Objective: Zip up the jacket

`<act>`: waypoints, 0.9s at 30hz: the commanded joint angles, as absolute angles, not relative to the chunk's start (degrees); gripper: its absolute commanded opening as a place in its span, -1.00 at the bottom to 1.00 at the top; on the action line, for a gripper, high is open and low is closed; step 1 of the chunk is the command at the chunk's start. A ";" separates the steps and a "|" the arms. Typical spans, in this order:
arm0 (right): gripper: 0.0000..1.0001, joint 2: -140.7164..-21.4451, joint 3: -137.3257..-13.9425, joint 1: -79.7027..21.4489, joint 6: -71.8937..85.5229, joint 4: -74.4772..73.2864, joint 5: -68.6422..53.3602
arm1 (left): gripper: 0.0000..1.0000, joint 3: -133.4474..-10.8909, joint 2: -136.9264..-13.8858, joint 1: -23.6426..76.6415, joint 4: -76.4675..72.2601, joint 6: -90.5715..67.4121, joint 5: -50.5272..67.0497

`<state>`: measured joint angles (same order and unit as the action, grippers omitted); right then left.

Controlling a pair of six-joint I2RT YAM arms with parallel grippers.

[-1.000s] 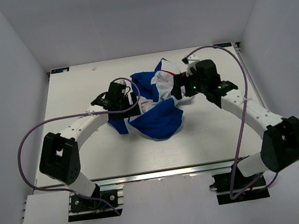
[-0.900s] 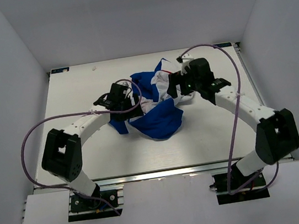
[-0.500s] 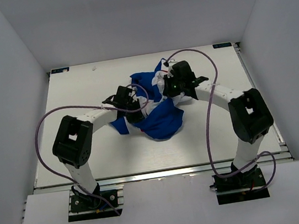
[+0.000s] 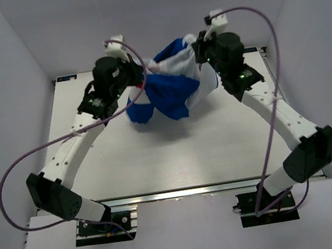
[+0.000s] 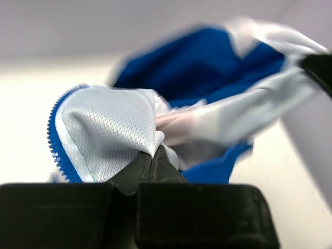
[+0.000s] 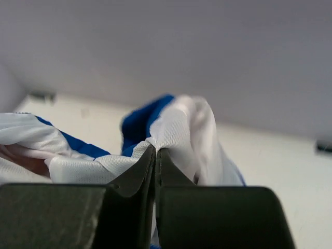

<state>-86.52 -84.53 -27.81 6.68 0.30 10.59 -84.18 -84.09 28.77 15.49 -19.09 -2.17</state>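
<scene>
Both arms hold the jacket (image 4: 171, 93) crumpled in the air over the far half of the table (image 4: 158, 156), the cloth slung between them with its shadow on the surface below. The left gripper (image 5: 152, 155) is clamped tight on a fold of white mesh lining, just beside a blue zipper edge (image 5: 51, 129). The right gripper (image 6: 155, 151) is pinched closed on a ridge of white lining, with blue cloth behind it. Blue fabric sags lowest and white lining shows near the right gripper.
</scene>
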 commanded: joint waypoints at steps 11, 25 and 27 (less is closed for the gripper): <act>-1.00 -67.15 -91.85 -27.69 1.14 6.70 10.81 | -1.00 -91.41 -70.58 28.74 7.47 -9.49 -5.89; 0.45 -68.29 -52.47 -27.69 16.71 -15.19 3.14 | 0.75 -66.35 -79.36 28.83 29.43 -25.75 -3.17; 0.79 -67.33 -53.26 -27.69 16.00 -16.26 4.91 | 0.96 -66.62 -79.80 28.83 29.27 -25.23 -3.08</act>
<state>-73.49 -48.73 -27.77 16.21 -17.30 3.46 -64.75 -83.81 28.95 25.96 -24.01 -4.25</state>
